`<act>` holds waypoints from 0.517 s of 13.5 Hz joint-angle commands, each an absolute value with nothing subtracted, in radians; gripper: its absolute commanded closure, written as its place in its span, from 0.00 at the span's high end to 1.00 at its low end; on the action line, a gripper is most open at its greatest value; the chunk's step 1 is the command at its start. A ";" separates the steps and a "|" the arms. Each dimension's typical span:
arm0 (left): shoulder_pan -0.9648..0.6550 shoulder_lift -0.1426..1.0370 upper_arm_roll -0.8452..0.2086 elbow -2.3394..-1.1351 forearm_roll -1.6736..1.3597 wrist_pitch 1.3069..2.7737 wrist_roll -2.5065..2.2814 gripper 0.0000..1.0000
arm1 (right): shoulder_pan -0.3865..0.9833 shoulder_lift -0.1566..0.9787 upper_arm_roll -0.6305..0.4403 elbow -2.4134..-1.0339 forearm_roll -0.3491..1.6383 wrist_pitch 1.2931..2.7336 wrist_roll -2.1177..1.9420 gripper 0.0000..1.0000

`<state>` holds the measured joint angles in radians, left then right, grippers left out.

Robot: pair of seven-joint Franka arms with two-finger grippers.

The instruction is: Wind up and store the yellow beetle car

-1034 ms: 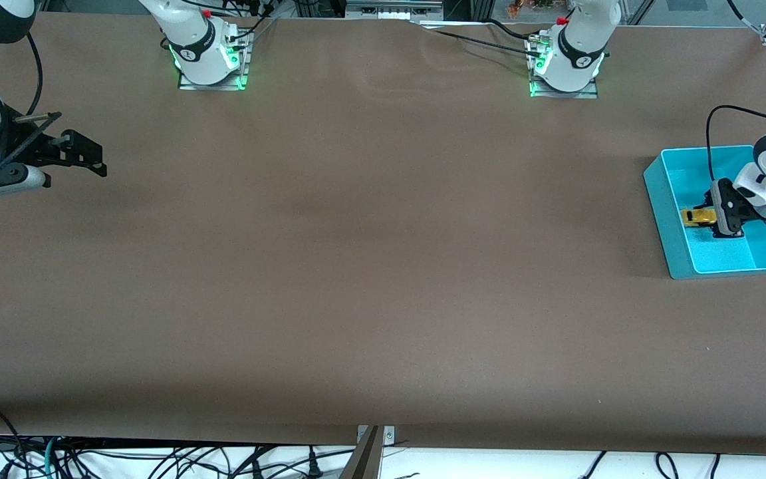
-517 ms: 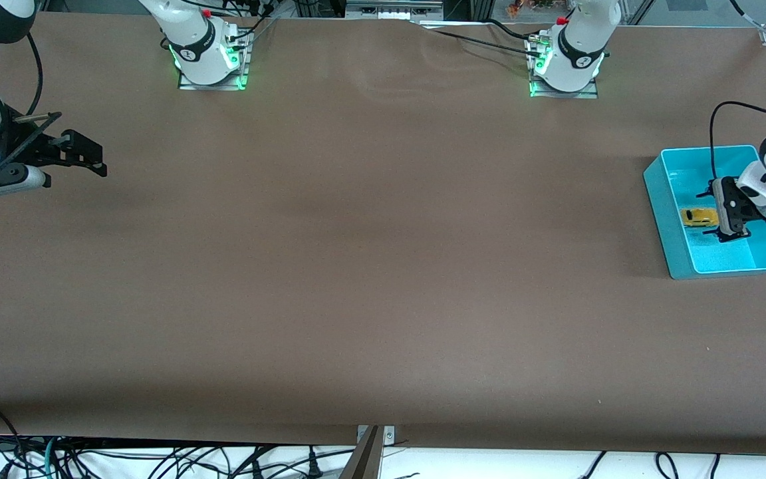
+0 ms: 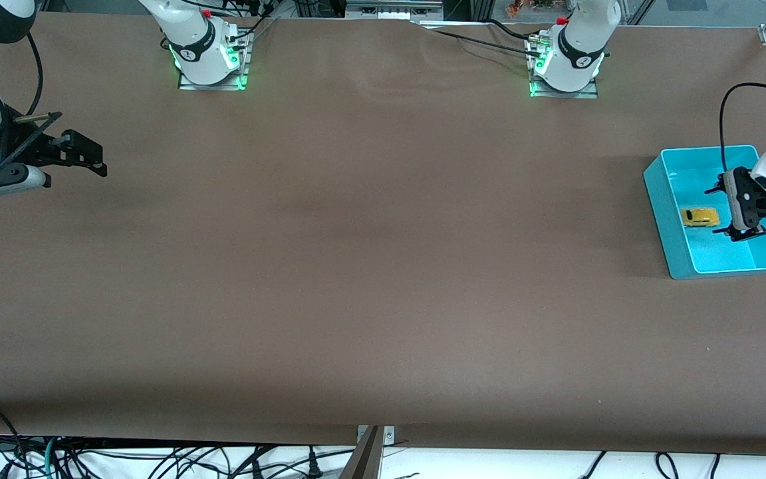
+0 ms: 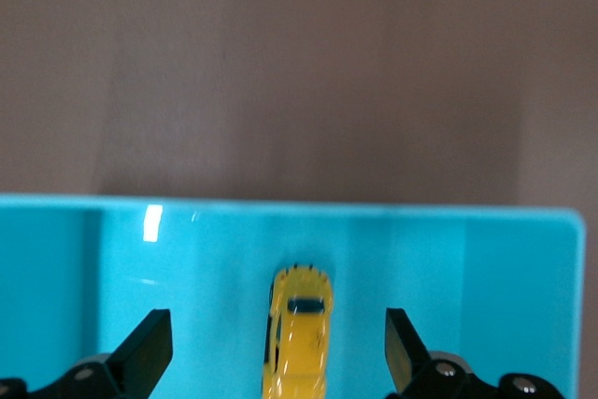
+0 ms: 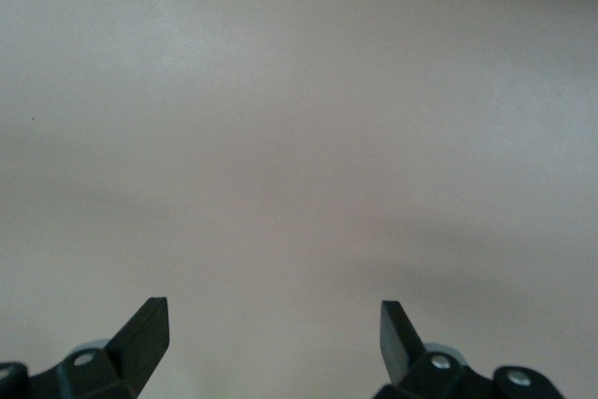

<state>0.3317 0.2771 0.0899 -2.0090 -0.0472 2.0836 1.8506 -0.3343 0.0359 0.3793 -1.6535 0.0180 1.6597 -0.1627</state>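
The yellow beetle car [image 3: 699,217] lies on the floor of the turquoise bin [image 3: 662,213] at the left arm's end of the table. It shows in the left wrist view [image 4: 299,343], free between the spread fingers. My left gripper [image 3: 719,210] is open and empty over the bin, just beside the car and apart from it. My right gripper [image 3: 97,159] is open and empty over bare table at the right arm's end, where that arm waits; its wrist view shows only brown table between its fingertips [image 5: 149,324].
The brown table [image 3: 370,266] holds nothing else. The two arm bases [image 3: 207,60] [image 3: 566,66] stand along the edge farthest from the front camera. Cables hang below the nearest edge.
My left gripper has let go of the car, opened, and drawn back and up from it toward the left arm's end. The car stays in the bin. The right arm has not moved.
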 commanded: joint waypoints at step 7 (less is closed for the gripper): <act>0.065 0.186 0.025 -1.778 -0.138 1.784 1.188 1.00 | -0.330 0.046 0.380 -1.628 0.012 1.640 -0.164 1.00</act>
<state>0.0929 0.2078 0.0433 -1.8430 -0.1095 1.8420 1.3266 -0.3341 0.0359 0.3794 -1.6535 0.0180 1.6597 -0.1627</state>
